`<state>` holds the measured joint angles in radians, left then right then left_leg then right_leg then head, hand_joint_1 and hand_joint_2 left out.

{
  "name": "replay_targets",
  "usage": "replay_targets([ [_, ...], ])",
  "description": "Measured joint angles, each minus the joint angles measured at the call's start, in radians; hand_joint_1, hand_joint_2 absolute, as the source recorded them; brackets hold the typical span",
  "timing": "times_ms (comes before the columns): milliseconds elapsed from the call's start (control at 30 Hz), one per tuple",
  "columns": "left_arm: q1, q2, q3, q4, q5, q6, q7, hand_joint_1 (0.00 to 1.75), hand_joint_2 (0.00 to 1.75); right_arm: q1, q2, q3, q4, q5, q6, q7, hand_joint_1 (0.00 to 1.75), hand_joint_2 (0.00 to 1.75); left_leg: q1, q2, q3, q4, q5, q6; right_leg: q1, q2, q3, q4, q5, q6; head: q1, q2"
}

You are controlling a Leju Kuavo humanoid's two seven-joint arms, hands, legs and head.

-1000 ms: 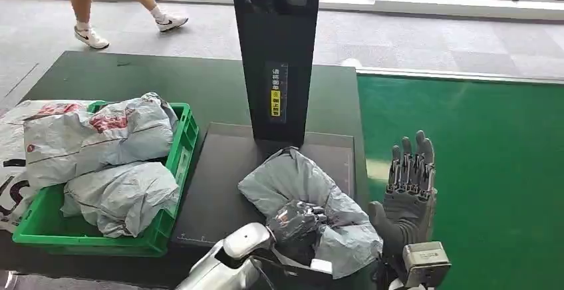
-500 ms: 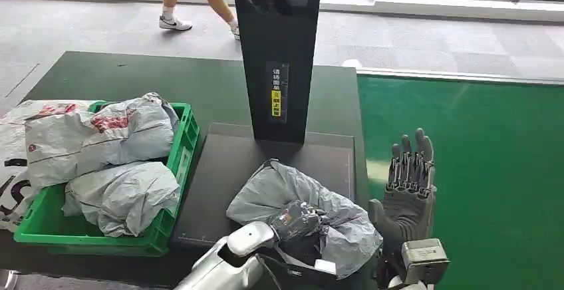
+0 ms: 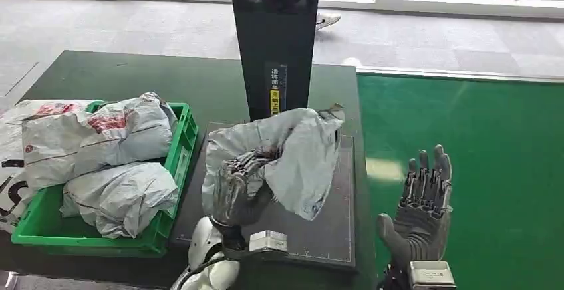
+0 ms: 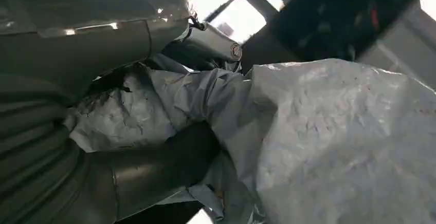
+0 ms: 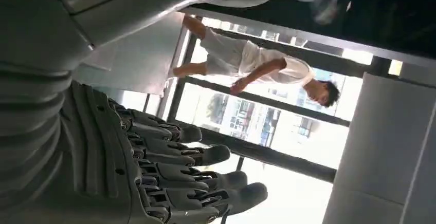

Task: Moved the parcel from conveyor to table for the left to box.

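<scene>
My left hand [image 3: 241, 185] grips a crumpled grey plastic parcel [image 3: 292, 153] and holds it lifted above the dark weighing plate [image 3: 329, 237], in front of the black scanner column [image 3: 275, 44]. Up close in the left wrist view, the parcel [image 4: 334, 147] bulges past my thumb and fingers [image 4: 154, 167], which are dug into its folds. My right hand [image 3: 422, 203] stands open and upright over the green conveyor belt [image 3: 479, 157], fingers spread, holding nothing. The same hand [image 5: 154, 172] appears in the right wrist view with its fingers apart.
A green crate [image 3: 176, 163] at the left of the dark table [image 3: 159, 77] holds several grey parcels [image 3: 100, 137]. More parcels lie off its left side [image 3: 10, 150]. A person [image 5: 257, 64] walks on the floor beyond the table.
My left hand has raised the parcel off the plate and carried it left and away from me. My right hand has shifted slightly right. The walking person has passed to the right.
</scene>
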<state>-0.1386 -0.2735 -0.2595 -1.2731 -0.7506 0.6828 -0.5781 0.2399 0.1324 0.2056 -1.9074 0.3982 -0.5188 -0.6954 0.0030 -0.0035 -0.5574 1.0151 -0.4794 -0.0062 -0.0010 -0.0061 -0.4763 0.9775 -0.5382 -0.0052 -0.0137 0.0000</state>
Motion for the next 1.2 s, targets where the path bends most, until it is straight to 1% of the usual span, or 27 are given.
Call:
replay_targets([
  [133,0.035,0.002,0.042,-0.117,0.087,0.013,-0.081,1.75,1.75,0.006,-0.001,0.003,-0.003,0.003,-0.002,0.0,0.0,1.75,0.0,0.0,0.0,0.0,0.0,0.0,0.0,0.0,-0.001,0.0,0.0,0.0,0.0,0.0],
  [400,0.073,0.001,0.107,-0.24,0.134,0.015,-0.118,1.75,1.75,0.0,-0.002,0.011,-0.003,0.013,0.008,0.0,0.0,1.75,0.0,0.0,0.0,0.0,0.0,0.0,0.0,0.0,0.0,0.0,0.0,0.0,0.0,0.0],
  [467,0.083,-0.002,0.144,-0.28,0.092,0.015,-0.12,1.75,1.75,-0.007,-0.002,0.014,-0.003,0.025,0.019,0.0,0.0,1.75,0.0,0.0,0.0,0.0,0.0,0.0,0.0,0.0,0.0,0.0,0.0,0.0,0.0,0.0],
  [500,0.088,-0.003,0.171,-0.306,0.055,0.015,-0.121,1.75,1.75,-0.011,-0.002,0.016,-0.002,0.03,0.02,0.0,0.0,1.75,0.0,0.001,0.0,0.0,0.0,0.0,0.0,0.001,-0.001,0.0,0.0,0.0,0.0,0.0],
  [600,0.082,-0.014,0.315,-0.395,-0.04,0.016,-0.122,1.75,1.75,-0.019,-0.002,0.017,-0.002,0.037,0.021,0.0,0.0,1.75,0.0,0.001,0.0,0.0,0.0,0.0,0.0,0.001,-0.001,0.0,0.0,0.0,0.0,0.0],
  [700,0.081,-0.019,0.407,-0.438,-0.066,0.016,-0.121,1.75,1.75,-0.024,-0.002,0.017,-0.002,0.037,0.021,0.0,0.0,1.75,0.001,0.001,0.0,0.0,0.0,0.0,0.0,0.001,-0.002,0.001,0.0,0.0,0.0,0.0],
  [767,0.072,-0.021,0.464,-0.469,-0.137,0.016,-0.087,1.75,1.75,-0.029,-0.002,0.018,-0.002,0.033,0.023,0.0,0.0,1.75,0.001,0.001,0.0,-0.001,0.0,0.0,0.001,0.001,-0.002,0.001,0.0,0.0,0.0,0.0],
  [867,0.018,-0.027,0.621,-0.513,-0.223,0.016,-0.114,1.75,1.75,-0.032,-0.002,0.018,0.001,0.02,0.028,0.0,0.0,1.75,0.001,0.001,-0.001,-0.001,0.0,-0.001,0.001,0.001,-0.001,0.002,0.0,0.0,0.0,0.0],
  [933,0.011,-0.029,0.707,-0.54,-0.238,0.016,-0.117,1.75,1.75,-0.033,-0.002,0.018,0.005,0.016,0.027,0.0,0.0,1.75,0.001,0.003,0.0,-0.001,0.0,-0.001,0.0,0.003,-0.002,0.002,0.0,0.0,0.0,0.0],
  [1067,-0.003,-0.032,0.818,-0.571,-0.25,0.016,-0.12,1.75,1.75,-0.038,-0.004,0.018,0.008,0.016,0.019,0.0,0.0,1.75,0.0,0.002,-0.001,-0.001,0.0,-0.001,0.0,0.002,-0.003,0.002,0.0,0.0,0.0,0.0],
  [1200,-0.005,-0.033,0.87,-0.586,-0.251,0.016,-0.12,1.75,1.75,-0.042,-0.004,0.018,0.012,0.016,0.018,0.0,0.0,1.75,0.0,0.002,-0.001,-0.001,0.0,-0.001,0.0,0.003,-0.003,0.002,0.0,0.0,0.0,0.0],
])
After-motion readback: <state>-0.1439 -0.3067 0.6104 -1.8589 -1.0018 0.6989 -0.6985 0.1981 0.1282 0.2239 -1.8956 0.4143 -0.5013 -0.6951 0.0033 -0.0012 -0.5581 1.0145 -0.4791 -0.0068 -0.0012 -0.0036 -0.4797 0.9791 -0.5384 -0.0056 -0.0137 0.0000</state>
